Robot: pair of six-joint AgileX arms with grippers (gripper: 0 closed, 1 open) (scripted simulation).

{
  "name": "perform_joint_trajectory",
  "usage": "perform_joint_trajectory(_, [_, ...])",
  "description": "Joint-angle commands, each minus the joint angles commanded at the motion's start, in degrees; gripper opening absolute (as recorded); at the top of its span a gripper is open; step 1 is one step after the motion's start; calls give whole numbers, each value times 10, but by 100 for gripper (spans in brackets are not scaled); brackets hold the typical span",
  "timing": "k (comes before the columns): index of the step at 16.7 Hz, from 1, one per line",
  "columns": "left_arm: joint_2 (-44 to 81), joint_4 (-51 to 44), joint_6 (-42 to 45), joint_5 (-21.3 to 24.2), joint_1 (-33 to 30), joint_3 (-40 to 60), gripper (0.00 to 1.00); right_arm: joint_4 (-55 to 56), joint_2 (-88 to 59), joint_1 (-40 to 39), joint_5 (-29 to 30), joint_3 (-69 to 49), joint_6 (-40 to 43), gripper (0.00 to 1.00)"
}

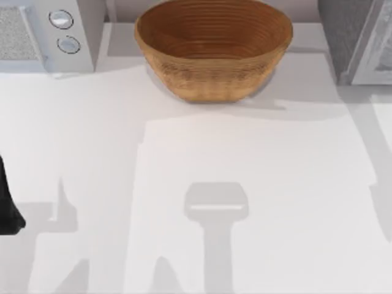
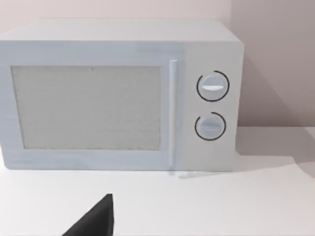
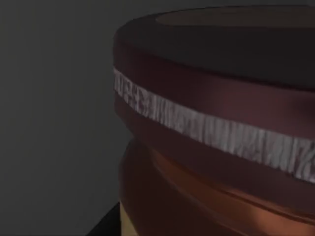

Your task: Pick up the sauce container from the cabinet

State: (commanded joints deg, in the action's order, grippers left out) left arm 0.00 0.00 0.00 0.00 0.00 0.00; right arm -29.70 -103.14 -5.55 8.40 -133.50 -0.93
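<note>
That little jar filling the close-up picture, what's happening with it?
The right wrist camera is pressed up close to the sauce container, a small jar with a dark maroon lid and orange-brown body, in a dim spot. Whether it is gripped yet cannot be told. The left arm sits at the table's left edge, its camera facing the microwave. A woven bowl stands at the back of the table.

Top view overhead; left wrist faces microwave, shared.
</note>
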Motion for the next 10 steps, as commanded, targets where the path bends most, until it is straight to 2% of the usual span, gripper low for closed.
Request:
perform_joint_trajectory(6, [0,0,0,0,0,0,100,-81,164,-31,21,82,0,0])
perform_joint_trajectory(10, [0,0,0,0,0,0,100,-103,204,-41,25,104,0,0])
